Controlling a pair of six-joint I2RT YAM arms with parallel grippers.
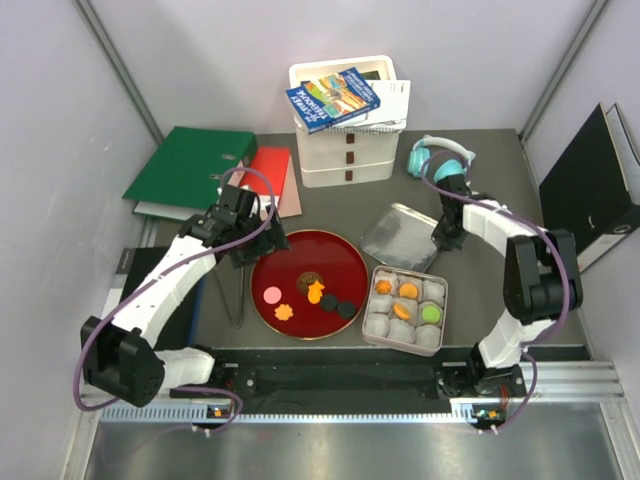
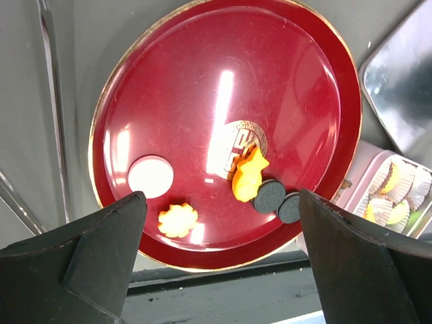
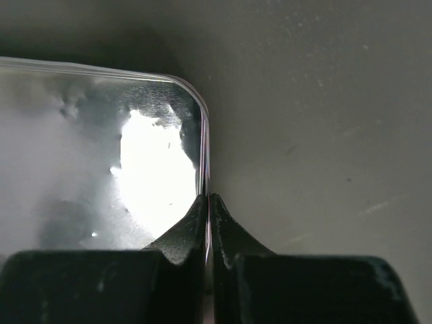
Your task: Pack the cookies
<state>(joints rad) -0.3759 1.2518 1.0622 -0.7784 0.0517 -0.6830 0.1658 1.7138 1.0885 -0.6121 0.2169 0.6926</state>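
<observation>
left gripper (image 2: 219, 199): jaws apart above red plate (image 2: 202, 81), poised to pick | cookies (image 2: 248, 174): five loose on plate's near half, others in tin (image 1: 446, 310) right of plate | right gripper (image 3: 208, 200): clamped on tin lid (image 3: 101, 169) rim, likely keeping it clear

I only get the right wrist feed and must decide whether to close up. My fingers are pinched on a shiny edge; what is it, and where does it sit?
Observer: The right gripper is shut on the right edge of the metal lid, which lies just behind the tin.
Operator: Is the tin full?
Observer: No. Three orange cookies and a green cookie sit in paper cups; the other cups look empty.
Operator: Where are the rest?
Observer: Five loose cookies lie on the red plate: one pink, two orange, two dark.
</observation>
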